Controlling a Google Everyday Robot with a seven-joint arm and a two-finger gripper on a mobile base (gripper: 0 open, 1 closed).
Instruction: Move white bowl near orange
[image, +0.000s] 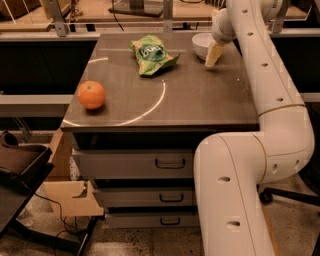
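The white bowl (202, 44) sits at the far right of the brown cabinet top (200, 95). The orange (91, 94) rests near the front left corner, far from the bowl. My gripper (214, 54) reaches down at the bowl's right side, its pale fingers (215, 53) touching or just beside the rim, tips well above the cabinet top. The white arm runs up the right side of the view and hides part of the bowl.
A green snack bag (152, 55) lies between the bowl and the orange at the back middle. The cabinet has drawers (170, 163) below. A cardboard box (70, 192) and a dark chair (20, 165) stand at the lower left.
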